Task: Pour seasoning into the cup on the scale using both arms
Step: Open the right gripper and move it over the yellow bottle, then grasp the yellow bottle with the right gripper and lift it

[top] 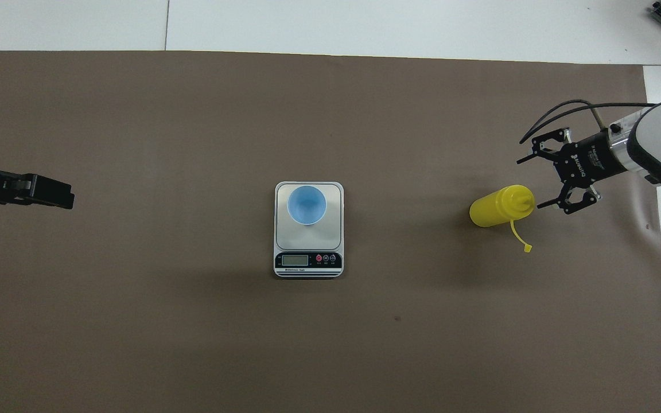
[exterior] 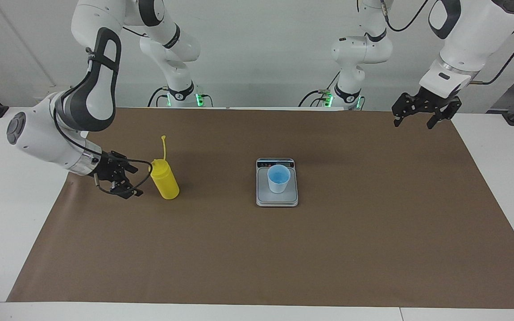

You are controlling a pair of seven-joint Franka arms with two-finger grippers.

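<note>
Two white jointed arms over a brown paper mat on a white table, white wall at the robots' end.

Nearest the robots, the left gripper (exterior: pixel 422 117) hangs spread and empty over the mat's edge at the left arm's end. Mid-table sits the flat silver-grey digital scale (exterior: pixel 277 199), display strip toward the robots, with the small light-blue tapered plastic cup (exterior: pixel 278 178) on its plate. Toward the right arm's end, the bright yellow plastic squeeze bottle (exterior: pixel 164 179) stands upright, cap strap sticking up. Just beside it, low over the mat, the right gripper (exterior: pixel 133 181) is spread wide, holding nothing, pointing at the bottle with nothing between.
</note>
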